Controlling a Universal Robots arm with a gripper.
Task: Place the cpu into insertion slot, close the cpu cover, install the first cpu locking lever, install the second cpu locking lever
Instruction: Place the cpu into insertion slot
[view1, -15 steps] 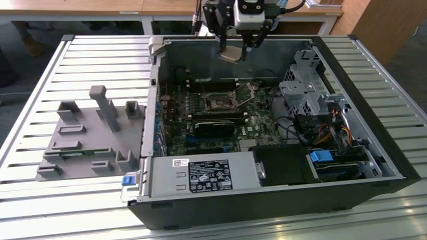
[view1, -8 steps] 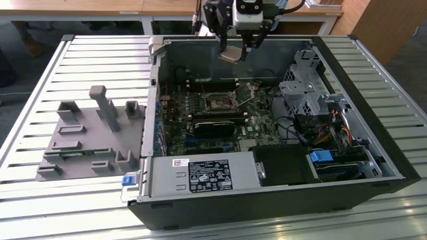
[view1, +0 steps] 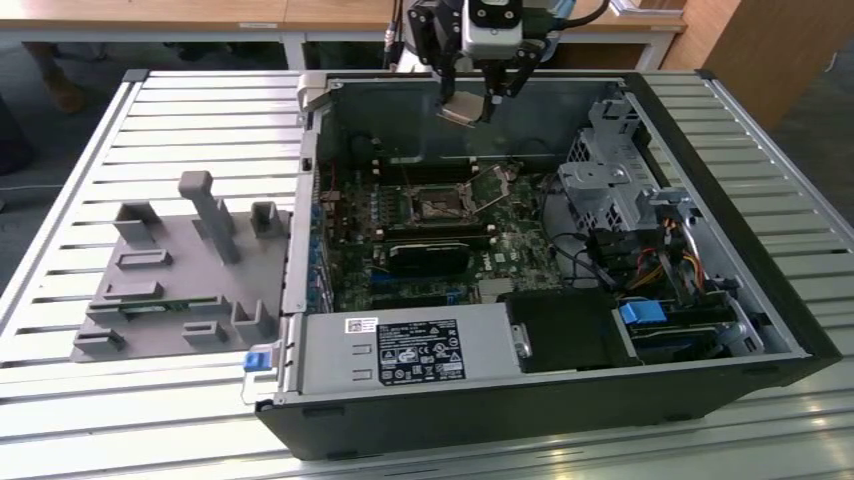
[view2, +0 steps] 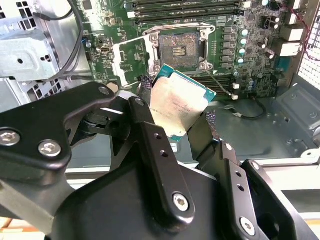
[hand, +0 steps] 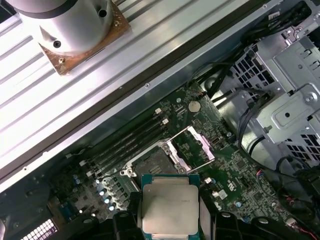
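The cpu (view2: 181, 102) is clamped between the 2 black fingers (view2: 150, 135) of the gripper (view2: 177, 107), which grips it by opposite edges with its silver-grey top facing the wrist cameras and its green edge showing. In the exterior view the gripper (view1: 478, 100) holds the chip tilted, up in the air over the far part of the open computer case (view1: 534, 400), well apart from the insertion slot (view1: 437, 205). In both wrist views that slot (hand: 150, 162) lies bare on the green motherboard (hand: 240, 175), and the cpu cover (view2: 131, 60) stands swung open beside it. Long black memory slots (view2: 185, 7) run next to the socket. A grey fixture (view1: 174, 270) rests on the slatted table (view1: 134, 400) at the exterior view's left.
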